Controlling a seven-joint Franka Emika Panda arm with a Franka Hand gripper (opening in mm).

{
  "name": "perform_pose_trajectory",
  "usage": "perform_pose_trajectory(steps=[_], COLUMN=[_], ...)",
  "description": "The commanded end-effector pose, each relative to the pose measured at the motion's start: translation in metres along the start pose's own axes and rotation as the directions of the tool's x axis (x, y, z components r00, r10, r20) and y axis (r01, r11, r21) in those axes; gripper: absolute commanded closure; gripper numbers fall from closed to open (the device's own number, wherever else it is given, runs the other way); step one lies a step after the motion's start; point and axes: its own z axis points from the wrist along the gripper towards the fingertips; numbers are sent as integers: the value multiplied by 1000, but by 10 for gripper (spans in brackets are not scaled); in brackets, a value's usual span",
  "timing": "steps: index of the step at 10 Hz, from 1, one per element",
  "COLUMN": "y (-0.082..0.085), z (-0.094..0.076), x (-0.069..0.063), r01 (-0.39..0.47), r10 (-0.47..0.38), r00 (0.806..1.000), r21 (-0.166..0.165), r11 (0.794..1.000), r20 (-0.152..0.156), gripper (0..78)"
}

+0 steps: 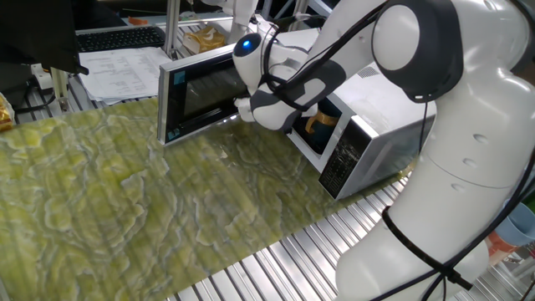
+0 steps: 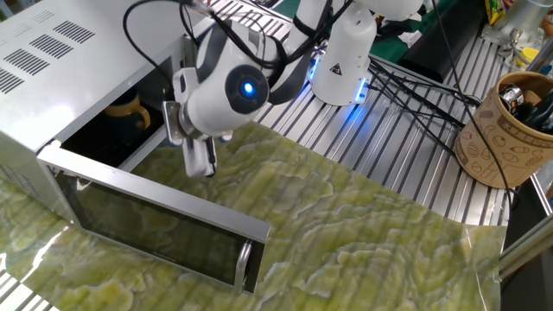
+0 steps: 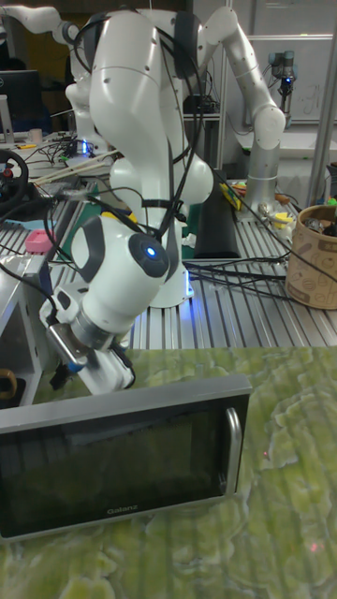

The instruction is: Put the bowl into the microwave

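1. Green marbled cloth (image 2: 363,233) covers the desk (image 2: 432,186), which is made of metal slats; the cloth gives a flat floor for the work.

2. Nearest in the tall fixed view is the microwave door (image 3: 122,459), swung fully open. It stands out over the cloth so that the opening is free. On its lower frame I can read "Galanz".

3. Behind the door, the gripper (image 2: 199,160) hangs over the cloth just outside the opening of the microwave (image 2: 52,60). It holds nothing. Its fingers (image 2: 204,164) point down and look close together, but I cannot tell for sure whether they are closed.

4. The bowl (image 2: 126,111) stands inside the microwave, near the front of the cavity, with its yellow handle visible. I judge that it is already placed and only the door is left.

5. Further back, the robot base (image 2: 341,60) carries a black triangle warning sign. Near the far right edge of the desk a tan cup with drawn patterns (image 2: 505,130) holds tools.
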Motion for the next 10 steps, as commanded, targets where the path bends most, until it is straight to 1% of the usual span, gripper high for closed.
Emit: perform_pose_trajectory(steps=[1, 2, 3, 4, 5, 6, 7, 8, 9, 10], y=[0, 0, -3, -6, -6, -10, -12, -13, -13, -13], z=[-4, -3, 4, 10, 11, 19, 22, 23, 23, 24], x=[-2, -3, -6, -10, -11, -18, -21, -24, -27, -28], r01=[-477, -499, -612, -654, -660, -707, -728, -749, -760, -761], r10=[481, 503, 620, 665, 671, 721, 745, 767, 779, 779], r00=[877, 864, 783, 743, 738, 688, 663, 636, 620, 620], r21=[-107, -110, -127, -125, -126, -154, -165, -170, -170, -169], r11=[872, 860, 781, 746, 741, 691, 665, 641, 627, 626], r20=[8, 14, 42, 75, 78, 77, 75, 88, 96, 95], gripper=[764, 764, 764, 764, 764, 764, 764, 764, 764, 764])
